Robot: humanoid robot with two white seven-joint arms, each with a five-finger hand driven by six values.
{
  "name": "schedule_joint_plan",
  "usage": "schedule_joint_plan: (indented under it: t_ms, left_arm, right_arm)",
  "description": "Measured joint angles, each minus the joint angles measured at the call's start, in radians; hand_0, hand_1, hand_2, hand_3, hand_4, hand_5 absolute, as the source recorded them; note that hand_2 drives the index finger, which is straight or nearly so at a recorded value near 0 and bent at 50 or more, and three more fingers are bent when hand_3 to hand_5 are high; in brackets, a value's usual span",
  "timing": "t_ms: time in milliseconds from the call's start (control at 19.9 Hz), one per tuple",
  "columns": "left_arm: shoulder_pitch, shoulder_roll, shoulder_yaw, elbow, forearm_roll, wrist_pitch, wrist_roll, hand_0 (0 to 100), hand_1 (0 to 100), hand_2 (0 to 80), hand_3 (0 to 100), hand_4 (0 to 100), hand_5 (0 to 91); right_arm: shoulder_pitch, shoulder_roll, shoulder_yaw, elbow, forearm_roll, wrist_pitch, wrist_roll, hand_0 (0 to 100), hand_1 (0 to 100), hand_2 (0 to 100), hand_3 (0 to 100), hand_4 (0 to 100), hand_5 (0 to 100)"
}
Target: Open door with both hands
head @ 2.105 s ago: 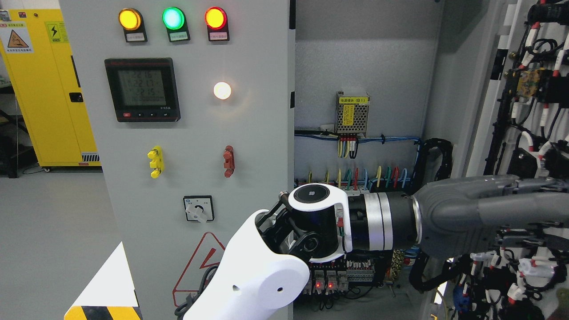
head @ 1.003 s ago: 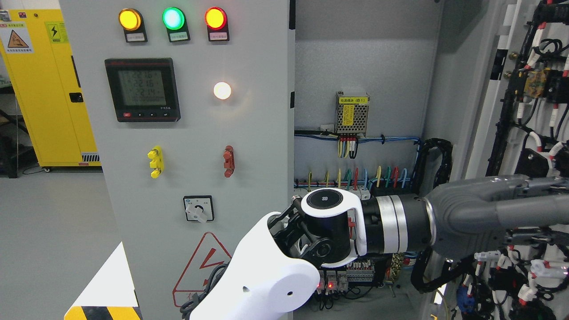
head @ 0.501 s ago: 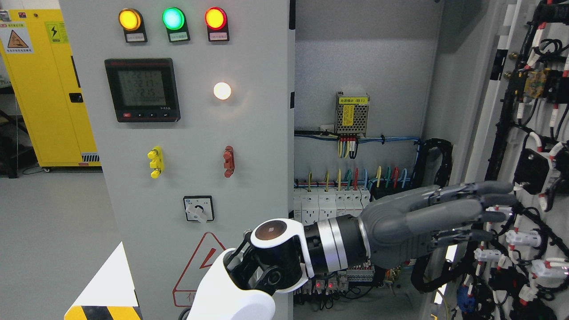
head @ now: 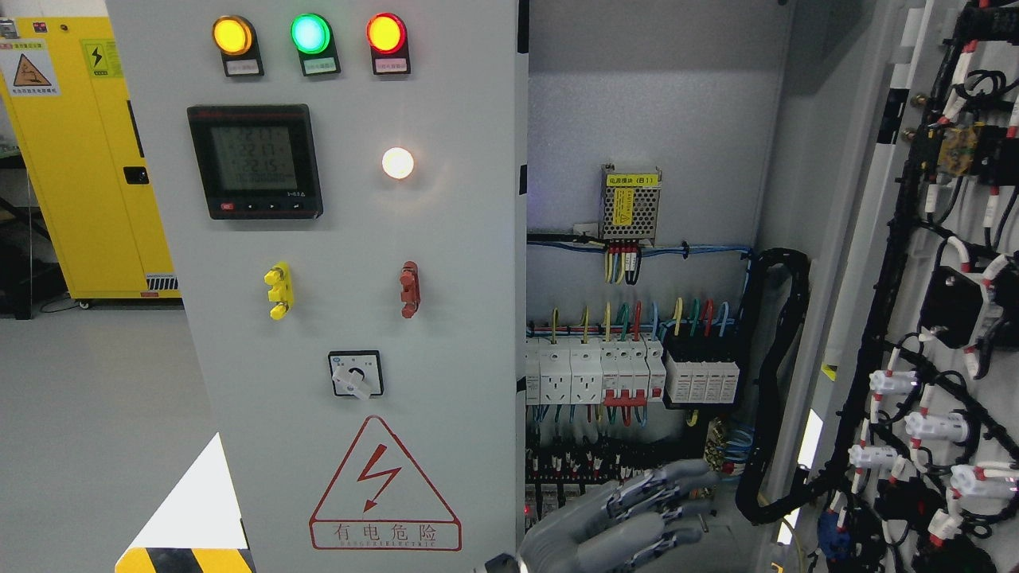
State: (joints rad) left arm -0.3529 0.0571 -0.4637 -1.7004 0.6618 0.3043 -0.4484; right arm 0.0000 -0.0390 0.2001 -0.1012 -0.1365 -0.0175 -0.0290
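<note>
The right-hand cabinet door (head: 915, 239), swung wide at the picture's right, is judged stiff and heavy, best taken by its bare edge clear of fragile wiring, while the left hand (head: 621, 517) is held low with fingers (head: 677, 477) spread, empty.

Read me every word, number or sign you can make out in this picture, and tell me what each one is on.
"有电危险" and "DANGER ELECTRIC", under a red lightning triangle: warning sign on the closed grey cabinet door.
"电源模块 (B1)": yellow label on the power supply.
Digital meter: three rows of digits, too blurred.
Tags under the three indicator lamps: too small.
Warning stickers on the yellow cabinet: symbols only, text unreadable.
</note>
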Motion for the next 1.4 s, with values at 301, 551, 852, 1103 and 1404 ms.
schedule_joint_plan:
  t_ms: [301, 551, 852, 1103, 1404]
  left_arm:
    - [0.274, 0.078, 0.017, 0.057, -0.109, -0.197, -0.002, 12, 56, 0.0, 0, 0, 0.0]
    - [0.391, 0.086, 0.027, 0.295, -0.147, -0.431, -0.006, 12, 56, 0.0, 0, 0, 0.0]
    - [0.433, 0.031, 0.035, 0.756, -0.164, -0.668, -0.01, 12, 56, 0.0, 0, 0, 0.0]
    - [0.453, -0.001, 0.041, 1.082, -0.167, -0.69, -0.012, 12, 56, 0.0, 0, 0, 0.0]
    - [0.458, -0.025, 0.063, 1.343, -0.167, -0.605, 0.028, 12, 56, 0.0, 0, 0, 0.0]
  right_arm:
    - [0.0, -0.001, 0.0, 0.0, 0.0, 0.0, 0.0, 0, 50, 4, 0, 0, 0]
    - [0.0, -0.001, 0.0, 0.0, 0.0, 0.0, 0.0, 0, 50, 4, 0, 0, 0]
    - [0.0, 0.0, -0.001, 0.0, 0.0, 0.0, 0.0, 0, 50, 4, 0, 0, 0]
    - [0.0, 0.0, -0.002, 0.0, 0.0, 0.0, 0.0, 0, 50, 4, 0, 0, 0]
    - [0.0, 0.001, -0.002, -0.003, 0.0, 0.0, 0.0, 0, 50, 4, 0, 0, 0]
